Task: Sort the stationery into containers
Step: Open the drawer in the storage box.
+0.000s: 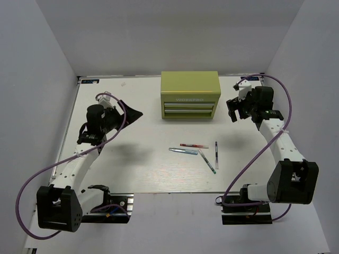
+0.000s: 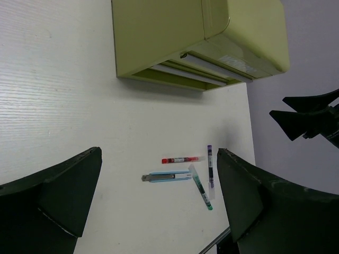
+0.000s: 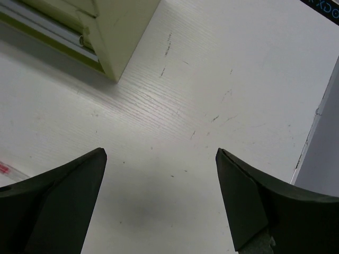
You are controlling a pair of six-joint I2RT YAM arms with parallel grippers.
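The tool chest (image 1: 190,95) is a boxy, yellow-green case of smooth painted metal. Its lid edges are rounded, two shallow drawers run across its front, and pale lettering sits above them. It stands on a white table (image 1: 132,159) with a fine wood-grain texture and a few small scuffs.

Three slim pens and a utility knife lie flat in a loose cluster in front of the chest, well apart from it. The red pen (image 1: 193,145) is nearest the chest and lies parallel to its front. The light blue utility knife is just beyond the red one. The dark green pen (image 1: 207,161) is slanted and farthest from the chest. The whitish pen with a dark tip (image 1: 216,154) points toward the chest.

The left gripper (image 2: 158,152) hangs off the chest's left side, its dark wedge-shaped fingers spread wide and holding nothing. The right gripper (image 3: 160,152) hangs by the chest's right front corner, likewise spread and bare.
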